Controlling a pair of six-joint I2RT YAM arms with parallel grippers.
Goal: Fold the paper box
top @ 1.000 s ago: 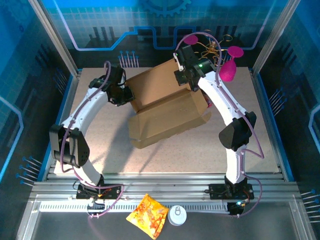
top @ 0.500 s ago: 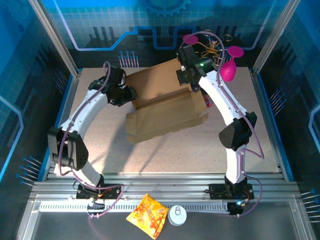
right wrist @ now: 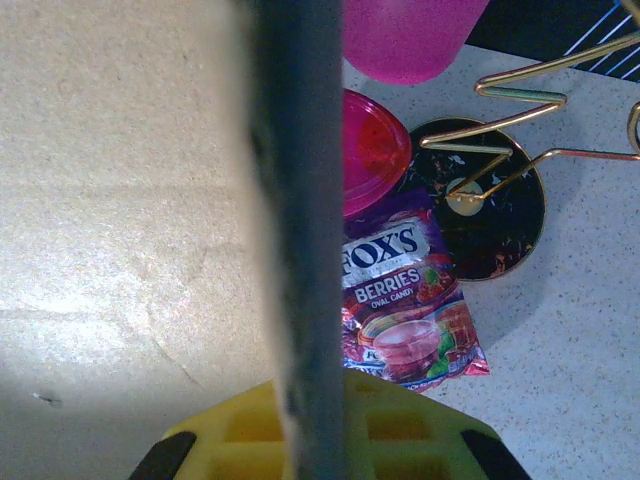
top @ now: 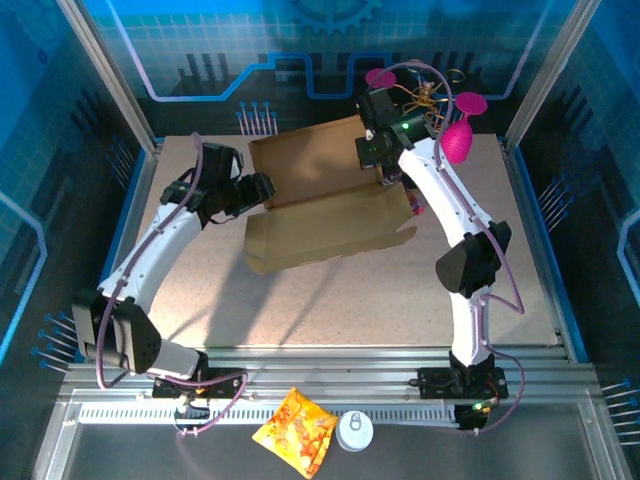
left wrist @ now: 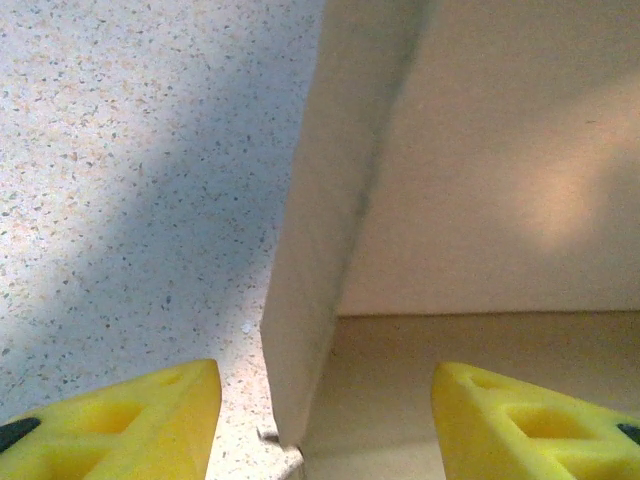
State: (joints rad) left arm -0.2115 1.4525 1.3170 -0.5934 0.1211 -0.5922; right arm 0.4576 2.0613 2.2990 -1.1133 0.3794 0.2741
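Nearest me, at 6 o'clock on the metal ledge in front of the arm bases, lies an orange-yellow snack packet [top: 295, 432], w/ a small white round cap [top: 354, 431] just at its 3 o'clock. Past the rails comes the speckled table [top: 330, 310].

The paper box [top: 330, 225] sits mid-table, pushed toward 12 o'clock. It's plain brown cardboard, partly formed: the long front panel lies low toward me and the back panel is raised behind it. The whole thing is skewed, w/ its L end nearer me than its R end.

The left gripper [top: 258, 190] is at the box's 9 o'clock, by the L end. On the wrist cam its yellow fingertips [left wrist: 120, 420] are spread wide. The edge of the box's end wall stands between them, apart from both pads, so the jaws are open w/ nothing held.

The right gripper [top: 385, 168] is at the box's 1 o'clock, on the far R corner. Its wrist cam shows a cardboard edge running straight through the yellow pads [right wrist: 400, 440], which are closed onto it, gripping the box wall.

Beyond that, in the far corner at approx 1–2 o'clock, there's clutter. A purple Fox's Berries candy bag [right wrist: 405, 300] lies flat just beside the box. A pink lid [right wrist: 372, 150] is at its 12 o'clock, overlapping the bag's top edge. A pink cup [right wrist: 410, 35] sits farther back. A black disc [right wrist: 490, 225] carries a gold wire stand [right wrist: 520, 85] at the bag's 2 o'clock.
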